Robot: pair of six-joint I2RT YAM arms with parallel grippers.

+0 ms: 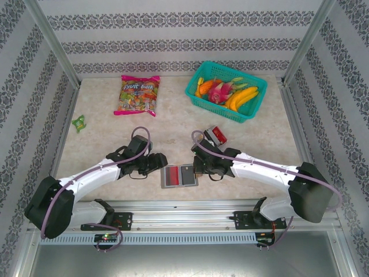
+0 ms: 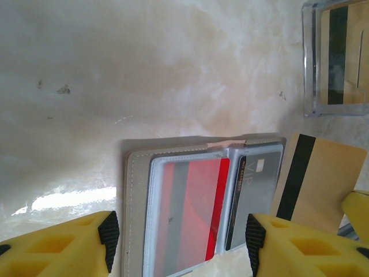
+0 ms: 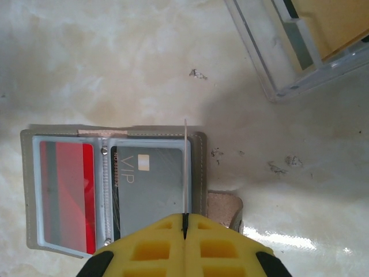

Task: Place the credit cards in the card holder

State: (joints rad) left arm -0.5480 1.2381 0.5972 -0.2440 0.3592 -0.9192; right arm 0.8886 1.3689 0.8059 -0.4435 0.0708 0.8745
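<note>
Right gripper (image 3: 184,226): fingers clamped together on a tan magnetic-stripe card (image 2: 323,173), held edge-on at the holder's right pocket, apparently to slide it in.
Left gripper (image 2: 180,239): fingers apart, in the air just left of the card holder (image 3: 198,167), probably to steady it.
Holder position: open flat on the table (image 3: 115,57), between both grippers.
Holder appearance: grey-tan border, clear pockets.
Loaded cards: red card (image 3: 72,190) left, dark VIP card (image 3: 153,190) right.
</note>
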